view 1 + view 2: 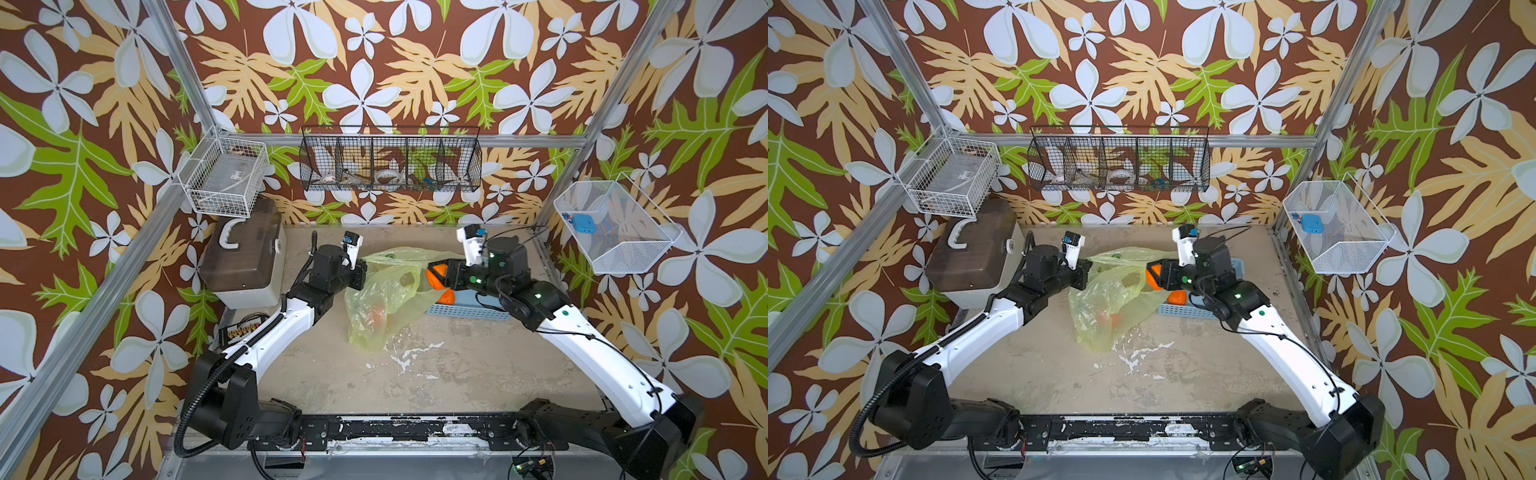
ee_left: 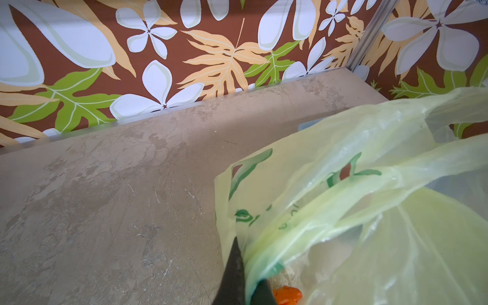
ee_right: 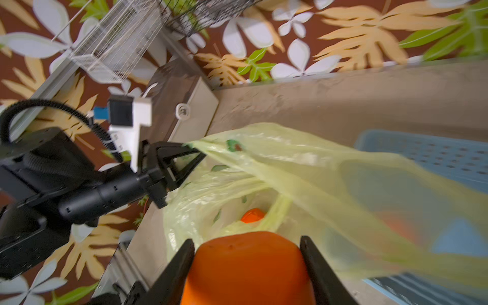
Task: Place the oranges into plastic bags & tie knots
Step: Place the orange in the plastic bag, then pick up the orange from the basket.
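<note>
Clamped on an orange (image 3: pixel 248 272), the right gripper (image 3: pixel 246 240) faces the open mouth of the avocado-print plastic bag (image 3: pixel 290 163) just ahead, its rim pinched up by the left gripper (image 3: pixel 192 149).

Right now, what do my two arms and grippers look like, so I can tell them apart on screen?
The left arm and right arm have white shells and black joints. The left carries a ribbed black hose; the right shows green dots. The left gripper and right gripper have black tapered fingers.

In the right wrist view the orange (image 3: pixel 248 266) is cut off and the bag (image 3: pixel 369 211) blurred.
</note>
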Robot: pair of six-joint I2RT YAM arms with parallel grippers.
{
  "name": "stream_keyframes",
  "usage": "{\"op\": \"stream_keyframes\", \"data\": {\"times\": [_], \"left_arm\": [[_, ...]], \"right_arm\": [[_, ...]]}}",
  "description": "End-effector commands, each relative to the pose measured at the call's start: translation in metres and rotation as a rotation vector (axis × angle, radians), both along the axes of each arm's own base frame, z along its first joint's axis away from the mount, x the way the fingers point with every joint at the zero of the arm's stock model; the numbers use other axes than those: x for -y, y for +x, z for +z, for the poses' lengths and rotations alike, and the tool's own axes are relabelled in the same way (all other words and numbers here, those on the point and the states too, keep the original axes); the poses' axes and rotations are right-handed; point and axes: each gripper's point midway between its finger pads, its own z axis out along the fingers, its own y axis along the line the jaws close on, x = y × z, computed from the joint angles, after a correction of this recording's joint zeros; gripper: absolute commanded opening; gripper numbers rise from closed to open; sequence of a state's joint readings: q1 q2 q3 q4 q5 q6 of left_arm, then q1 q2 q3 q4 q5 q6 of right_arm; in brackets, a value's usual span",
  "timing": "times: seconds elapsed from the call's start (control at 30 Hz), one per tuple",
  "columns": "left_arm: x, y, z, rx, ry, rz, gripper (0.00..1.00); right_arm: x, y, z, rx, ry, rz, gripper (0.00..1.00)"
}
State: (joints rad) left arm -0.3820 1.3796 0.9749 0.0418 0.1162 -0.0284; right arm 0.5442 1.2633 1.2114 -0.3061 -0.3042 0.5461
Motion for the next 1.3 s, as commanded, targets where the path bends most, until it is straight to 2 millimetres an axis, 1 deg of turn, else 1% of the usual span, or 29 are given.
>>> {"op": "stream_keyframes", "data": {"times": [0.0,0.1,0.17,0.23,0.27,0.3,0.33,0.37,0.4,0.43,0.53,0.63,0.67,0.7,0.73,0.77,0.8,0.83,0.87,0.9,0.93,0.97,1.0,1.07,1.13,1.2,1.27], "left_arm": [[0.006,-0.001,0.006,0.027,-0.009,-0.033,0.0],[0.007,-0.002,0.006,0.028,-0.011,-0.039,0.0],[0.01,-0.002,0.005,0.025,-0.016,-0.044,0.0],[0.012,-0.001,0.004,0.02,-0.019,-0.047,0.0],[0.013,0.0,0.005,0.019,-0.023,-0.046,0.0],[0.014,0.0,0.005,0.017,-0.026,-0.043,0.0],[0.013,0.001,0.006,0.014,-0.029,-0.036,0.0],[0.012,0.002,0.006,0.013,-0.03,-0.027,0.0],[0.011,0.003,0.008,0.015,-0.032,-0.021,0.0],[0.01,0.003,0.009,0.017,-0.03,-0.016,0.0],[0.009,0.003,0.009,0.016,-0.034,-0.004,0.0],[0.009,0.004,0.008,0.009,-0.044,0.004,0.0],[0.008,0.005,0.007,0.008,-0.043,0.011,0.0],[0.006,0.006,0.006,0.008,-0.038,0.024,0.0],[0.004,0.006,0.005,0.007,-0.033,0.03,0.0],[0.003,0.006,0.005,0.006,-0.027,0.035,0.0],[0.003,0.006,0.004,0.007,-0.027,0.037,0.0],[0.002,0.005,0.003,0.008,-0.025,0.037,0.0],[0.002,0.006,0.003,0.009,-0.025,0.04,0.0],[0.002,0.006,0.002,0.006,-0.029,0.041,0.0],[0.002,0.006,0.002,0.008,-0.032,0.043,0.0],[0.002,0.006,0.003,0.01,-0.038,0.043,0.0],[0.003,0.006,0.003,0.011,-0.04,0.043,0.0],[0.002,0.007,0.003,0.012,-0.04,0.046,0.0],[0.002,0.007,0.003,0.012,-0.038,0.047,0.0],[0.003,0.007,0.003,0.01,-0.038,0.045,0.0],[0.003,0.007,0.003,0.01,-0.041,0.041,0.0]], "right_arm": [[-0.024,0.017,0.004,0.033,0.02,0.003,0.49],[-0.047,0.032,-0.009,0.009,0.011,0.038,0.49],[-0.065,0.037,-0.026,-0.015,-0.025,0.061,0.49],[-0.083,0.041,-0.047,-0.048,-0.059,0.083,0.54],[-0.088,0.044,-0.057,-0.069,-0.081,0.088,0.6],[-0.09,0.048,-0.067,-0.086,-0.103,0.082,0.69],[-0.089,0.049,-0.072,-0.092,-0.119,0.074,0.79],[-0.086,0.05,-0.074,-0.091,-0.134,0.065,0.87],[-0.083,0.049,-0.069,-0.076,-0.143,0.067,0.94],[-0.08,0.047,-0.063,-0.06,-0.149,0.067,0.96],[-0.06,0.042,-0.032,0.009,-0.14,0.03,1.0],[-0.029,0.04,-0.003,0.033,-0.084,-0.007,0.98],[-0.014,0.037,0.005,0.044,-0.072,-0.028,0.97],[0.006,0.035,0.01,0.053,-0.077,-0.067,0.97],[0.026,0.033,0.011,0.061,-0.088,-0.109,0.96],[0.055,0.035,0.007,0.062,-0.099,-0.185,0.96],[0.084,0.037,0.0,0.052,-0.102,-0.265,0.95],[0.108,0.039,-0.01,0.031,-0.104,-0.323,0.94],[0.132,0.042,-0.026,-0.004,-0.114,-0.383,0.93],[0.15,0.046,-0.044,-0.046,-0.129,-0.423,0.92],[0.159,0.049,-0.063,-0.093,-0.145,-0.437,0.91],[0.163,0.054,-0.084,-0.14,-0.173,-0.441,0.9],[0.161,0.059,-0.102,-0.178,-0.196,-0.424,0.89],[0.153,0.069,-0.13,-0.255,-0.211,-0.38,0.88],[0.144,0.078,-0.155,-0.317,-0.239,-0.347,0.86],[0.131,0.084,-0.172,-0.346,-0.281,-0.316,0.87],[0.117,0.089,-0.182,-0.347,-0.308,-0.292,0.88]]}}
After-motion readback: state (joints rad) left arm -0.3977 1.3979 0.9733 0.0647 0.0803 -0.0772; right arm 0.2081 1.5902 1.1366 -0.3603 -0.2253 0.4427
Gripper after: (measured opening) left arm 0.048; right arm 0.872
